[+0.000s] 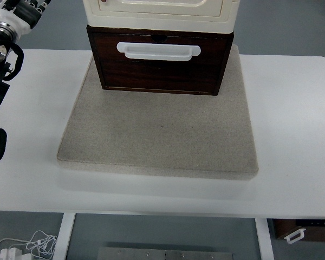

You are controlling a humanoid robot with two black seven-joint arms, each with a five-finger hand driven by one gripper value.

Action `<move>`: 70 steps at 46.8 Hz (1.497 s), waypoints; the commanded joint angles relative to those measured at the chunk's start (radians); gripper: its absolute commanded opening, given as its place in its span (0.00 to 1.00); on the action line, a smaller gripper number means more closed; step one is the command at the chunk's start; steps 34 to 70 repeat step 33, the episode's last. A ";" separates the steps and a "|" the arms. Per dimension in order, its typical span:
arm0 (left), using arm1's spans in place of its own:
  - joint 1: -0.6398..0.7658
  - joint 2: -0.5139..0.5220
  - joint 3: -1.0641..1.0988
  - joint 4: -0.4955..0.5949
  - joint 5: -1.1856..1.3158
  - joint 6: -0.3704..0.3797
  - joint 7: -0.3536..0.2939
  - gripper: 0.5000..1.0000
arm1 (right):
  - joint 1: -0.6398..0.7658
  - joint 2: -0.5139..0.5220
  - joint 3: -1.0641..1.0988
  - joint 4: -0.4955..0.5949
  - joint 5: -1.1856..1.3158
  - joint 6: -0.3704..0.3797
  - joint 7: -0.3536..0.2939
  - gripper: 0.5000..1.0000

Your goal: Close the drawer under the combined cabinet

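The combined cabinet stands at the back of a beige mat point(157, 135). Its cream upper unit point(160, 13) sits on a dark wooden drawer point(160, 65) with a white bar handle point(158, 50). The drawer front faces me, and a narrow strip of the dark top shows ahead of the cream unit. My left hand point(23, 8) is at the top left corner, well left of the cabinet and touching nothing; the picture edge cuts it off. Its wrist and black forearm point(0, 65) run down the left edge. No right arm shows.
The mat lies on a white table point(292, 108) with bare surface to the left, right and front. Below the front edge are white cables point(30, 246) on the floor at left and a dark box with a white handle point(303, 230) at right.
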 commanded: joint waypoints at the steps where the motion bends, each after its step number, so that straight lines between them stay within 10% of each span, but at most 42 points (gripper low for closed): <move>1: 0.006 -0.016 0.004 -0.001 -0.001 -0.001 0.000 0.99 | 0.000 0.000 0.001 0.000 0.000 0.000 0.000 0.90; 70: 0.028 -0.087 0.011 -0.009 -0.006 -0.003 -0.012 0.99 | -0.003 0.000 -0.001 0.000 0.001 0.000 0.000 0.90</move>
